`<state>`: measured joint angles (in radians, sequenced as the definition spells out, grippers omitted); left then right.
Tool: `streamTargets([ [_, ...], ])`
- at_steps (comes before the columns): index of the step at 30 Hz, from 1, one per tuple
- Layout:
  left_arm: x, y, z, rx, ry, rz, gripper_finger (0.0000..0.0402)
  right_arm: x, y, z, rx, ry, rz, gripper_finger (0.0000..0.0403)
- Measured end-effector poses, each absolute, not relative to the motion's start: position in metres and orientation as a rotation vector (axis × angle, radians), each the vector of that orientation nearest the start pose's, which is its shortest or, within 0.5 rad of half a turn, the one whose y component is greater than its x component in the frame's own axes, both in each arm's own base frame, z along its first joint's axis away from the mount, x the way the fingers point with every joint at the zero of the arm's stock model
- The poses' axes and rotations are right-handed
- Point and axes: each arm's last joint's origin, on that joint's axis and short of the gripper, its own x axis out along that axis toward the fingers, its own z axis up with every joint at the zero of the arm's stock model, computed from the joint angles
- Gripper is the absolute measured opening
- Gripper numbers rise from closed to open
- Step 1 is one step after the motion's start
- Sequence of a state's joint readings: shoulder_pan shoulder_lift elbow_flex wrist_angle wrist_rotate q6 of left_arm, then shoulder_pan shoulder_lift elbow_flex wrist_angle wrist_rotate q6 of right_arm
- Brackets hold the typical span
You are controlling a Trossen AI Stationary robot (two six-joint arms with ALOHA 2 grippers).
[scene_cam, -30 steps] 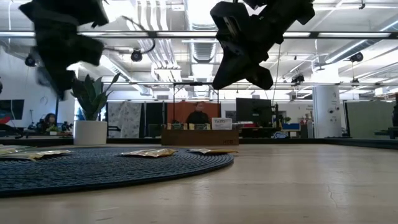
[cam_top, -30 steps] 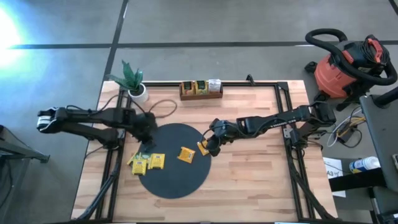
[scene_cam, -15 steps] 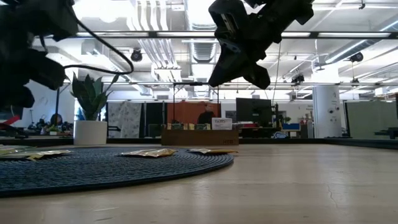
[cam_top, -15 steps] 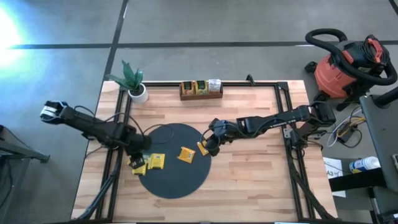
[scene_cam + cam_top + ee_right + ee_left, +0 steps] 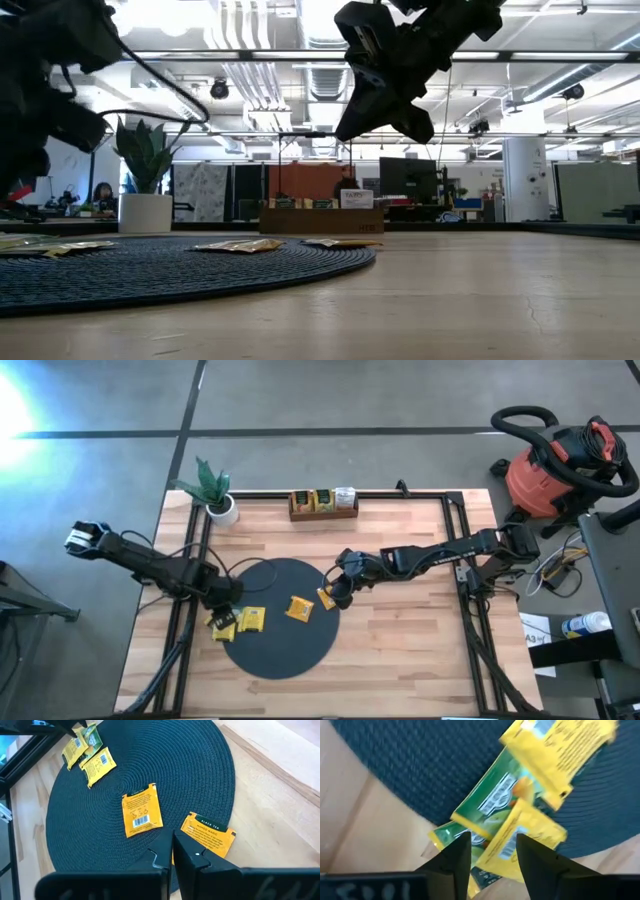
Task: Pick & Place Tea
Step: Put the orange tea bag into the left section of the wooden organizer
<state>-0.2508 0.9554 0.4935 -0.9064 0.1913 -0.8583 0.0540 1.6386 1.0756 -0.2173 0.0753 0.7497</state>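
The left gripper (image 5: 222, 607) has dropped to the black mat's (image 5: 280, 655) left edge since a second ago and hangs just over a small pile of tea packets (image 5: 520, 827), its fingers (image 5: 452, 860) spread with nothing between them. The green packet's long axis runs diagonally across the mat's edge. The right gripper (image 5: 338, 592) has stayed put, shut and empty, above an orange packet (image 5: 207, 834) at the mat's right edge. A yellow packet (image 5: 141, 810) lies flat mid-mat.

Overlapping tea packets (image 5: 520, 815) hide one another, print blurred.
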Motion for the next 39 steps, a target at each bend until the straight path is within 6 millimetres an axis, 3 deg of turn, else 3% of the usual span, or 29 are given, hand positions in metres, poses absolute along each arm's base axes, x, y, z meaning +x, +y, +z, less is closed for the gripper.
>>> streamTargets([
  [7, 0.118, -0.038, 0.151, -0.709, 1.523, 0.222, 0.0154, 0.345, 0.016, 0.219, 0.662, 0.732, -0.311, 0.0013],
  [14, 0.118, -0.040, 0.150, -0.813, 1.537, 0.236, 0.0154, 0.345, 0.016, 0.219, 0.662, 0.733, -0.312, 0.0013],
  [30, 0.130, -0.043, 0.156, -0.906, 1.446, 0.194, 0.0154, 0.345, 0.016, 0.219, 0.661, 0.730, -0.315, 0.0013],
  [39, 0.145, -0.046, 0.181, -0.791, 1.313, 0.060, 0.0154, 0.347, 0.016, 0.220, 0.673, 0.719, -0.292, 0.0013],
])
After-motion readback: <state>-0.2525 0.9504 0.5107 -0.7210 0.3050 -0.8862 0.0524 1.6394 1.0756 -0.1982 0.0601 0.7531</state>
